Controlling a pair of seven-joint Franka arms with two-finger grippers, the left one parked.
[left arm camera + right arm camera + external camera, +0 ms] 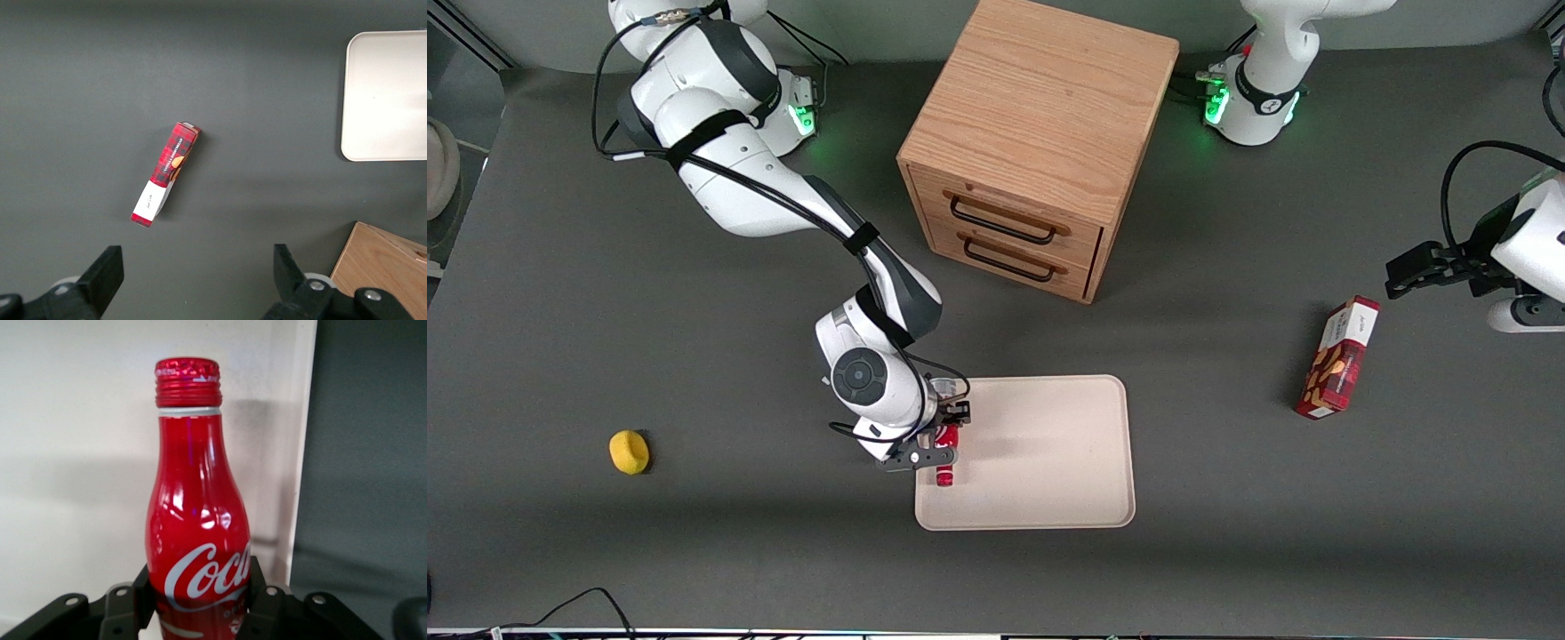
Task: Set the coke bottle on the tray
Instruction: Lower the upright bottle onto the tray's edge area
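The coke bottle [946,455] is a slim red bottle with a white script logo and a red cap; it fills the right wrist view [197,520]. My right gripper [947,437] is shut on the coke bottle, a black finger on each side of its body. The bottle lies lengthwise over the beige tray [1049,453], just inside the tray's edge toward the working arm's end, cap pointing toward the front camera. In the right wrist view the tray [80,440] shows under the bottle. Whether the bottle touches the tray I cannot tell.
A wooden drawer cabinet [1032,142] stands farther from the front camera than the tray. A red snack box [1338,360] lies toward the parked arm's end; it also shows in the left wrist view [167,173]. A yellow object [629,452] lies toward the working arm's end.
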